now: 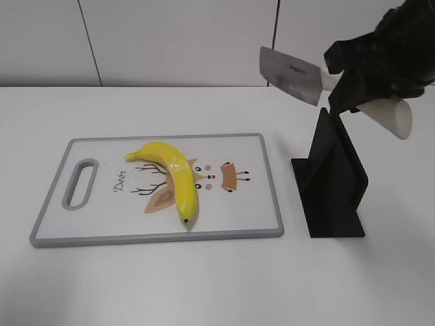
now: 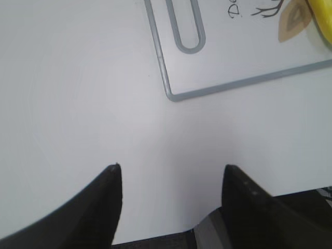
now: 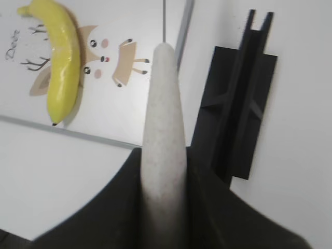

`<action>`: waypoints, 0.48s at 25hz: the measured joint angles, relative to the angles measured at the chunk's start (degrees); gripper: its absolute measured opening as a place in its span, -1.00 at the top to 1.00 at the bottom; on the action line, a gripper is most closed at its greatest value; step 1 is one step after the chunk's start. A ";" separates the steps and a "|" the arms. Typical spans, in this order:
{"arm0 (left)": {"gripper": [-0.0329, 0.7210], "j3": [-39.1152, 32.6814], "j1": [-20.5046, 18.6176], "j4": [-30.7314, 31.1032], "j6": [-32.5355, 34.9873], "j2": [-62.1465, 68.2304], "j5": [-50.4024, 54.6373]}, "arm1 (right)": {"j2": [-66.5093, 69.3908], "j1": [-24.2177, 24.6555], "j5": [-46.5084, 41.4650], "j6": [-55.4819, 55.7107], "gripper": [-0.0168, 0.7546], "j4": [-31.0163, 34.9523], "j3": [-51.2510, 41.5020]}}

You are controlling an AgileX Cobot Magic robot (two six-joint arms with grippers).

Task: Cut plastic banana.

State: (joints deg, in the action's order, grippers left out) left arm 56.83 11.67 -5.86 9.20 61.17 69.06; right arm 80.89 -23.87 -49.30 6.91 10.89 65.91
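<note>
Your exterior view gives the whole layout: banana [image 1: 171, 175] lies on the cutting board [image 1: 102, 231], over the deer print, dark tip toward the board's near edge. The right gripper [image 1: 360, 81] is up in the air at top right, above the black knife stand [image 1: 333, 178], clenched on a knife [image 1: 291, 75]. The blade points left and is held high, well apart from the banana; the pale handle sticks out to the right.

Right wrist view adds what you can't see from outside: the knife handle [image 3: 163, 140] is pinched between both black fingers [image 3: 218, 207], with the blade seen edge-on as a thin line past it. Banana [image 3: 61, 67] is upper left, stand [image 3: 241, 114] to the right.

Left wrist view only shows the left gripper [image 2: 171, 199] released, fingers spread, nothing between them, hovering over bare table [image 2: 78, 104] just off the board's handle-slot corner [image 2: 176, 96]. A sliver of banana [image 2: 322, 23] shows at top right. You won't find that arm in the exterior view.
</note>
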 joint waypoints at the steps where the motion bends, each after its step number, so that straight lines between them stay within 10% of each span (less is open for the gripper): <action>1: -0.60 -2.05 0.00 0.00 0.00 -2.35 -0.53 | -0.83 0.00 0.50 2.14 0.52 -1.76 -0.64; 12: -0.60 -21.56 0.00 0.00 0.00 -29.13 -4.57 | -3.33 0.00 2.25 15.79 0.52 -10.19 -4.87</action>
State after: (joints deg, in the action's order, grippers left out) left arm 35.27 11.67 -5.86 9.20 32.04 64.48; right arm 77.56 -23.87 -47.06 22.70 0.70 61.04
